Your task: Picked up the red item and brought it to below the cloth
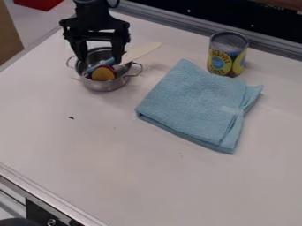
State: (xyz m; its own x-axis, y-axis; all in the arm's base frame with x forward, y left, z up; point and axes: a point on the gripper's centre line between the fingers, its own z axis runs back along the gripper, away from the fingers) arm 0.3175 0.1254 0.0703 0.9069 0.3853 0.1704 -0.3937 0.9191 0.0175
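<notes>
The gripper hangs at the upper left over a small metal pot, its two fingers open and wide apart at the pot's mouth. Inside the pot, a round orange piece has a thin red edge showing behind it; how much more of the red item lies there is hidden. A light blue cloth, folded, lies flat right of centre.
A pale flat utensil sticks out of the pot toward the right. Behind the cloth stands a yellow-labelled can. A metal rail runs along the back edge, and the white table extends toward the front.
</notes>
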